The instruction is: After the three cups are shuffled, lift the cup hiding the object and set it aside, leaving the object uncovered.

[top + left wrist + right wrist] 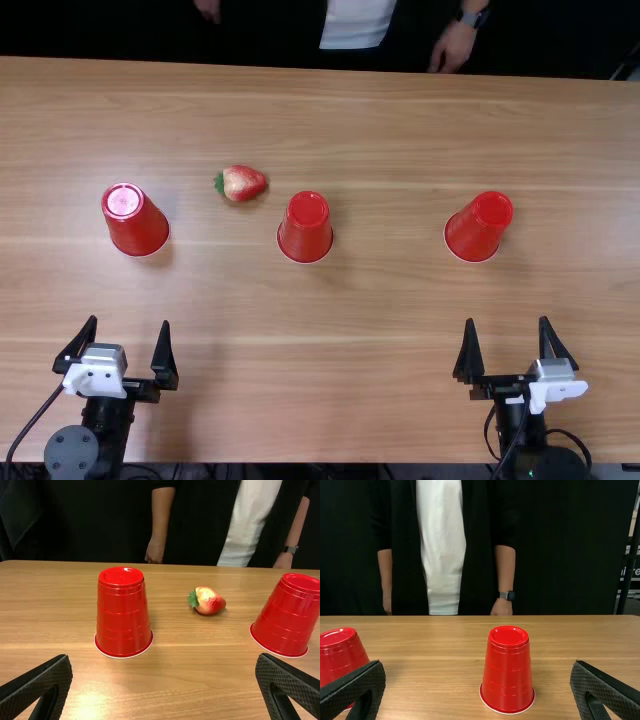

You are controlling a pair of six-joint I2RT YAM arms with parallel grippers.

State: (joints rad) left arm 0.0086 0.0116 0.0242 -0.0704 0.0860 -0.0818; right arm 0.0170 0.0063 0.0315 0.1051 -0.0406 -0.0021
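Three red cups stand upside down in a row on the wooden worktop [400, 110]: left cup [135, 222], middle cup [305, 230], right cup [478, 230]. The strawberry [242, 183] lies uncovered between the left cup and the middle cup, a little farther back. The left end effector [127, 335] and the right end effector [507, 335] are released, well apart from the cups.

cropped white lettering [630, 572] in background, nothing legible
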